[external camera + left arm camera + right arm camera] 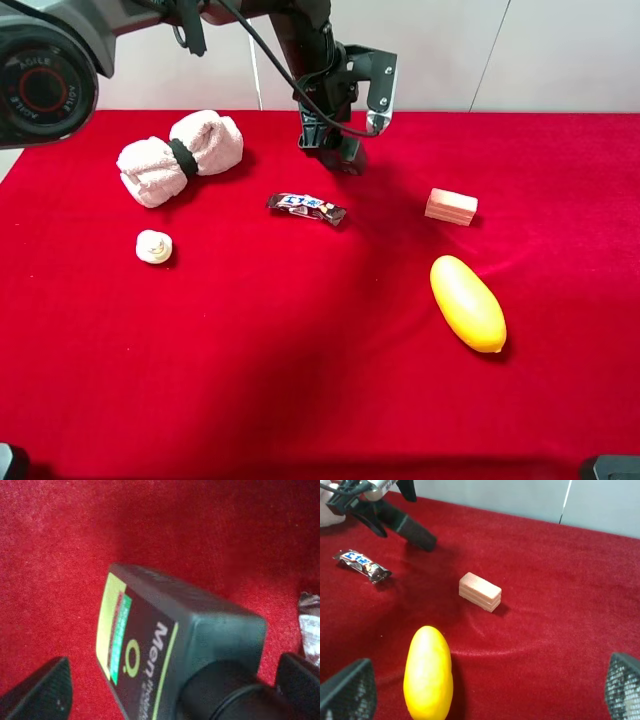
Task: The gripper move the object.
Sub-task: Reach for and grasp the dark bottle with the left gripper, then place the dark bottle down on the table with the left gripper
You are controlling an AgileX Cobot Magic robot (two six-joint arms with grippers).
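1. Currently the left gripper (172,677) is part shut. Its fingers (42,692) stand on either side of the pump end of the bottle (190,625). Bare red cloth shows between one finger and the bottle, so I cannot tell whether it is held firmly.
2. The bottle sits at the back middle of the bench (300,400), just beyond the candy bar (306,207). It is between the rolled towel (180,157) and the pink block (451,206). It appears tilted, with its pump end up at the gripper and its label facing sideways, though I cannot tell whether its base rests on the cloth.
3. The right gripper (485,690) is shut, with nothing between its fingers, and is well apart from the bottle.
4. The step in hand, by my judgement, is closing on the bottle.
   - Centre the fingers so that both meet the bottle together.
   - Take the squarish body rather than the round pump collar, which may slip or twist.
   - Close firmly and lift straight up before travelling.
   - Keep clear of the candy bar.
5. Count: one bottle, one candy bar, one rolled towel, one pink block, one yellow fruit (467,303), one small cream round piece (153,246) and two grippers.
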